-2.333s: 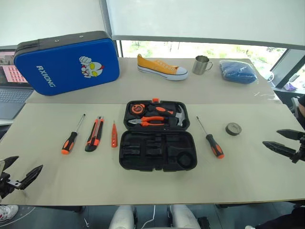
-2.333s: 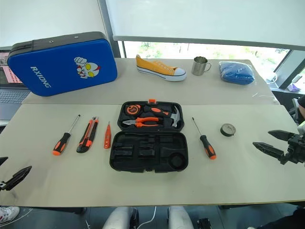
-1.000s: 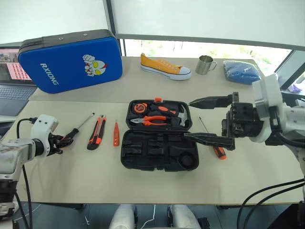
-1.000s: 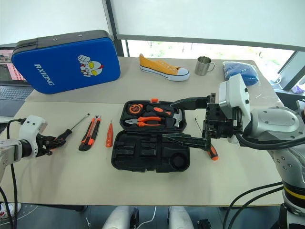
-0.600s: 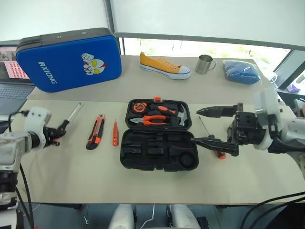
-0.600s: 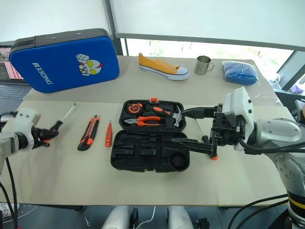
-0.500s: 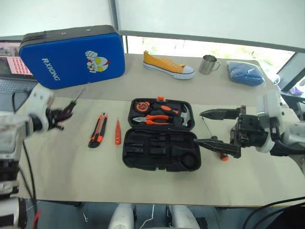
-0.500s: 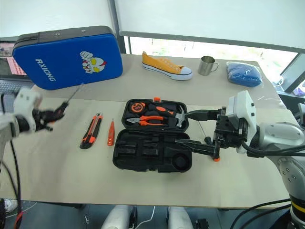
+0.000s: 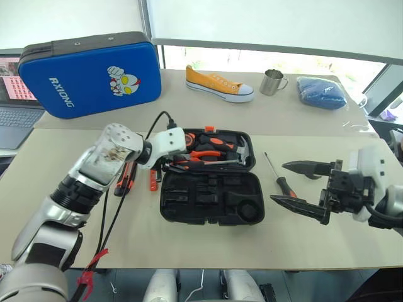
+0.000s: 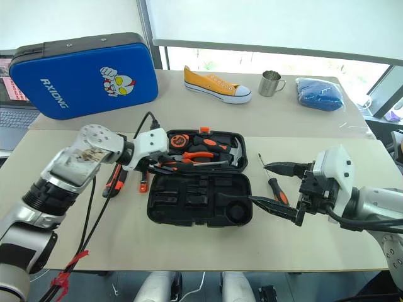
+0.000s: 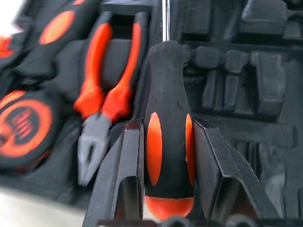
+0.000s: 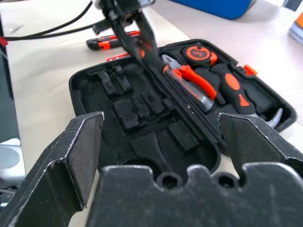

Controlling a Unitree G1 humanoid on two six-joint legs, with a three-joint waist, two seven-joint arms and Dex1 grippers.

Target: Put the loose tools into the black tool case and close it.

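A: Where is the black tool case at this moment?

B: It lies open in the middle of the frame, on the beige table. Its far half carries the pliers, the tape measure and the hammer. The near half has bare recesses.

A: And the left gripper?

B: It is over the far half of the case, clamped on the handle of one screwdriver. In the left wrist view the two fingers press both sides of the orange-and-black handle, and the shaft points over the case.

A: Does the shaft touch the tools under it?

B: I cannot tell; it looks just above them.

A: The right gripper?

B: Its fingers stand wide apart and hold nothing. It is right of the case, beside the second screwdriver, which lies on the table.

A: The other loose tools?

B: The utility knife and the tester pen lie left of the case, partly behind the left arm. At the upper left stands the blue case, and along the top a yellow shoe, a metal mug and a blue bundle.
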